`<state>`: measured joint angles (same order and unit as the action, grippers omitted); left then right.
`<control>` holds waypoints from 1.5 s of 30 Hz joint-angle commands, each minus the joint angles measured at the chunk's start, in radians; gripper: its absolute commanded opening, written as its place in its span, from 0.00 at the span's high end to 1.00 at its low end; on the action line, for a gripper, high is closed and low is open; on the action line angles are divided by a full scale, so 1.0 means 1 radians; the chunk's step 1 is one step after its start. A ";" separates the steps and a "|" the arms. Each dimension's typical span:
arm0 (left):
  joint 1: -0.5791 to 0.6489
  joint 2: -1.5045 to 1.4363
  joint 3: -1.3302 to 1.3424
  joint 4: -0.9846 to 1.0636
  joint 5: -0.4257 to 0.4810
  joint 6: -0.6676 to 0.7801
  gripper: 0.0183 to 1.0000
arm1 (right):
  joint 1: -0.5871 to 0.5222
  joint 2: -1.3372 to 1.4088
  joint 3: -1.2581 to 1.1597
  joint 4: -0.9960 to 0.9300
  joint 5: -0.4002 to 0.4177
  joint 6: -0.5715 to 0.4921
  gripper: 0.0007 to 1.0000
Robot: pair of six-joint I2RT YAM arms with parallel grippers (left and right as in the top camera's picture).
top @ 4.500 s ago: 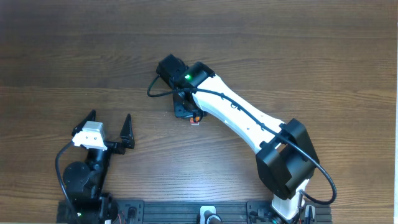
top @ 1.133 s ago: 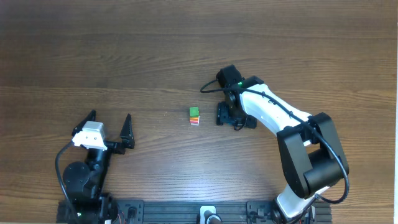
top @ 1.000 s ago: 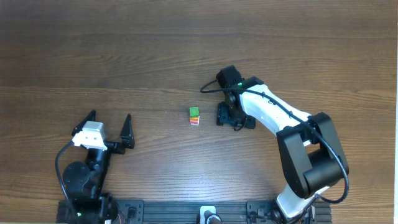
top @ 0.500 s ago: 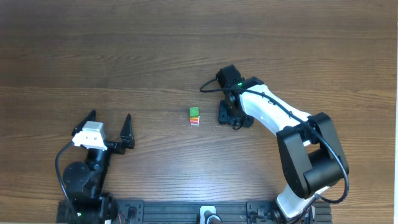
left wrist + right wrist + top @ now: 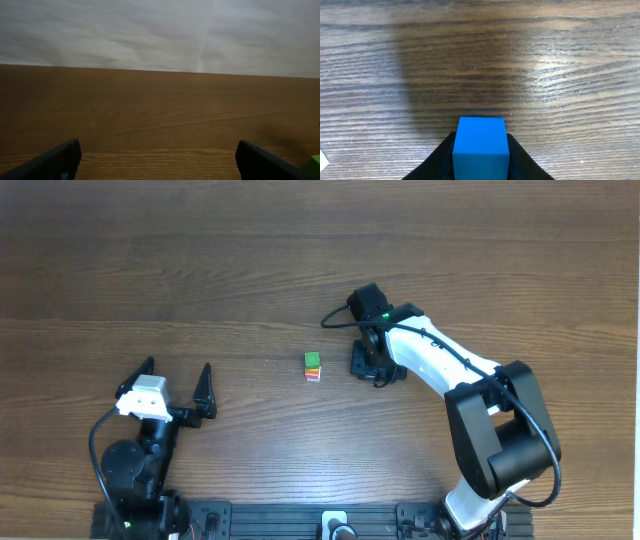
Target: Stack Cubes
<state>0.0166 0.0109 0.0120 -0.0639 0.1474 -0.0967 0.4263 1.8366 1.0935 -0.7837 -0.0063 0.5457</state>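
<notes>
A small stack [image 5: 313, 366] with a green cube on top and a red one beneath stands near the table's middle. Just to its right, my right gripper [image 5: 375, 370] is down at the table, shut on a blue cube [image 5: 481, 142]. In the right wrist view the blue cube rests on the wood with a dark finger pressed against each side. My left gripper [image 5: 178, 367] is open at the near left, far from the stack, with nothing between its fingers [image 5: 57, 159]. A green corner [image 5: 315, 163] shows at the edge of the left wrist view.
Bare brown wooden table [image 5: 480, 260] stretches all around, with wide free room at the back and left. A small white corner [image 5: 322, 161] shows at the edge of the right wrist view. A black rail [image 5: 260, 515] runs along the near edge between the arm bases.
The right arm has left the stack and moved right to the blue cube. In the last second its fingers drew in slightly. The left arm has kept still.
</notes>
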 commanded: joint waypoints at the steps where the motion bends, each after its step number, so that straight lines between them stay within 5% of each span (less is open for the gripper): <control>1: 0.006 -0.008 -0.006 0.001 0.013 0.014 0.00 | 0.006 0.011 -0.009 0.006 -0.005 0.000 0.79; 12: 0.006 -0.008 -0.006 0.001 0.013 0.014 0.00 | 0.015 -0.085 0.024 -0.059 0.006 -0.005 0.81; 23: 0.006 -0.008 -0.006 0.001 0.013 0.014 0.00 | 0.139 -0.311 0.309 -0.368 0.116 0.000 0.80; 30: 0.006 -0.008 -0.006 0.001 0.013 0.014 0.00 | 0.272 -0.218 0.502 -0.470 0.135 0.026 0.81; 45: 0.006 -0.008 -0.006 0.001 0.013 0.014 0.00 | 0.299 0.021 0.610 -0.511 0.078 0.060 0.81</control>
<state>0.0166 0.0109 0.0120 -0.0639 0.1474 -0.0967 0.7109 1.8423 1.6737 -1.3006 0.0898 0.5846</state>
